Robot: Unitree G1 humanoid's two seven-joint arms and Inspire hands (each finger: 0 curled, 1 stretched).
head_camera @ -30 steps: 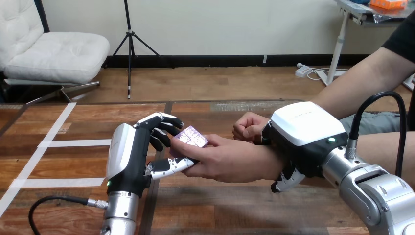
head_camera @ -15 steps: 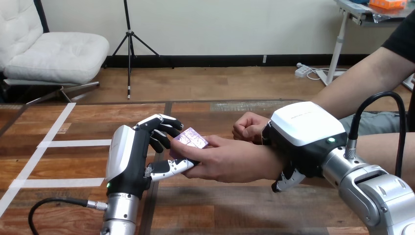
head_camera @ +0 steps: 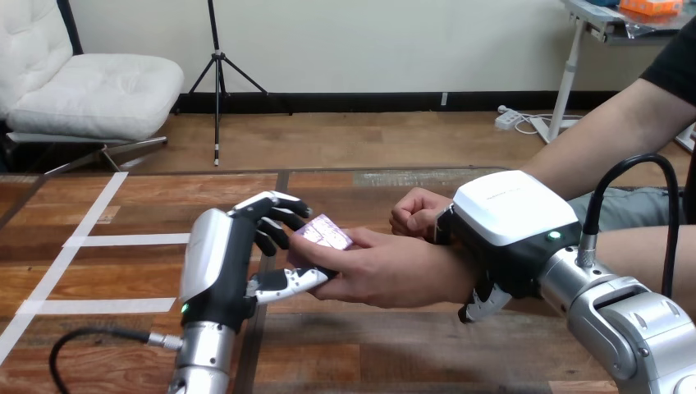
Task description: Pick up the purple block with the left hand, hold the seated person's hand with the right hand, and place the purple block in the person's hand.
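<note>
the small, flat purple block (head_camera: 325, 232) with a pale pattern on its top face lies slightly tilted on the fingers of the person's open hand (head_camera: 386, 269), which reaches palm-up over the wooden table (head_camera: 164, 205) from the view's right. the robot's left hand (head_camera: 234, 258) stands just beside those fingertips. its upper fingers (head_camera: 279, 212) are curled over with their tips on the block's near edge, and its thumb (head_camera: 289, 281) lies beneath the person's fingers, so the block and the fingers under it sit between the two. the right hand (head_camera: 509, 222) sits over the person's wrist with its fingers (head_camera: 483, 302) curled down round the underside, clamped on the wrist. the person's other hand (head_camera: 417, 212), closed in a fist, rests behind and near the right hand, apart from the block. the block looks light and stiff, a hard little tile that will not give under pressure. its glossy faces suggest it could slide easily, the more so because it sits tilted rather than flat. the firmest hold is probably across two opposite edges, not on the smooth top. the grasp looks still under way: what remains is likely to close the left hand round the block and lift it away from the person's hand.
</note>
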